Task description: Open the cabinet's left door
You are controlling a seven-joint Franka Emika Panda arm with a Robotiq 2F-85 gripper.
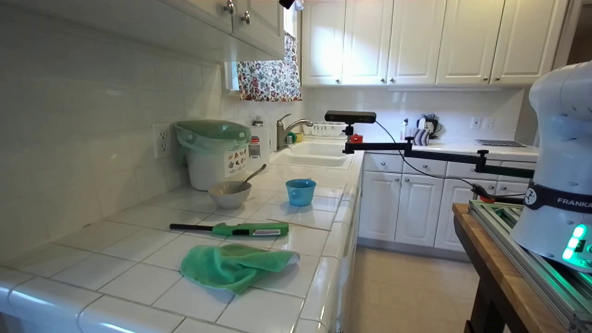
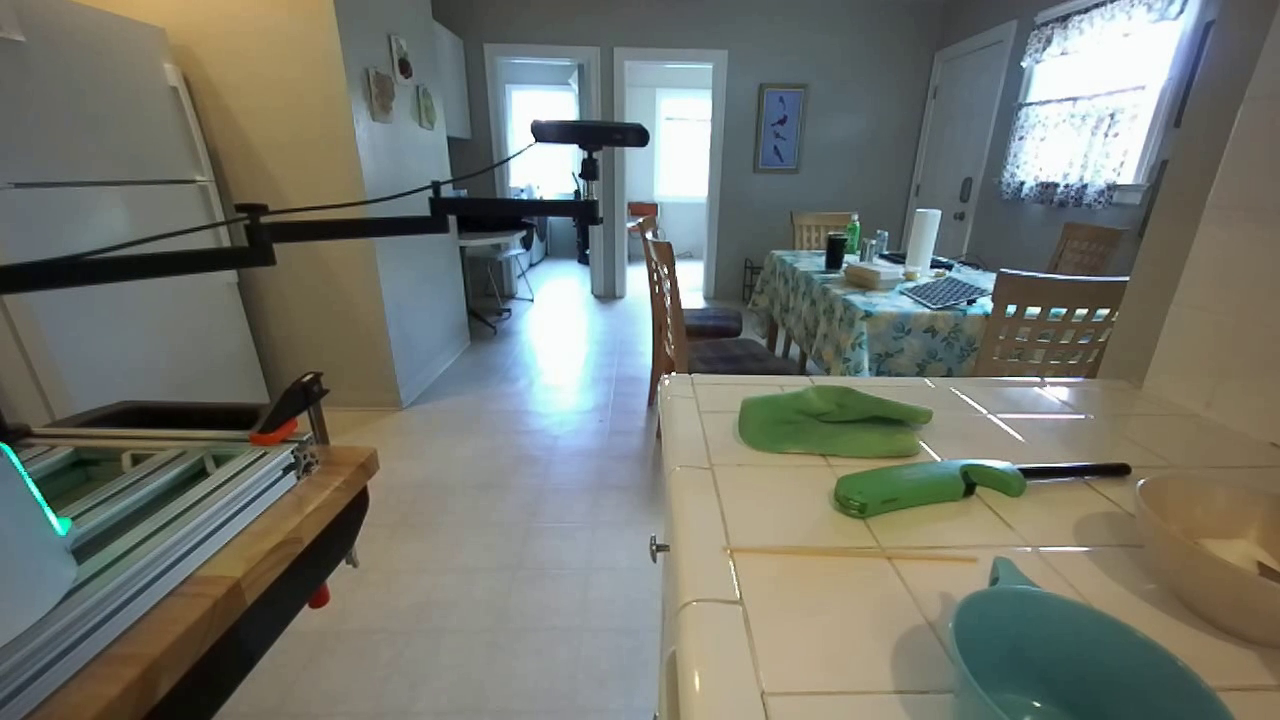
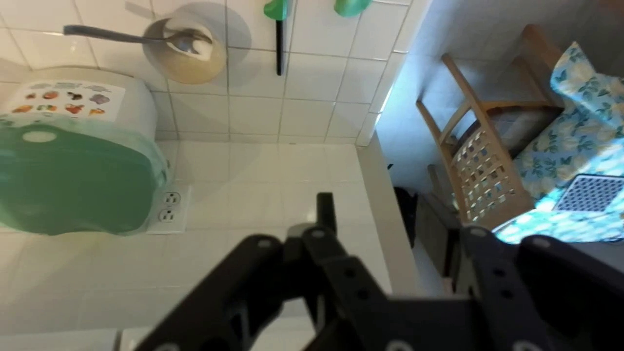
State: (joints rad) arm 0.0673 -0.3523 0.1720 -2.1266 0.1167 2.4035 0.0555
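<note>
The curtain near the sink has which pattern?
The curtain shows coloured flowers on white, best in an exterior view.

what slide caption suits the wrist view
Open gripper before a tiled wall, with green-lidded bin, outlet and spoon in bowl.

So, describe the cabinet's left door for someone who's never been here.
In an exterior view, find the white tiled counter, then the white cabinet above it at upper left. Its left door is the leaf farther from the flowered curtain, with its round knob left of that on the matching right door.
</note>
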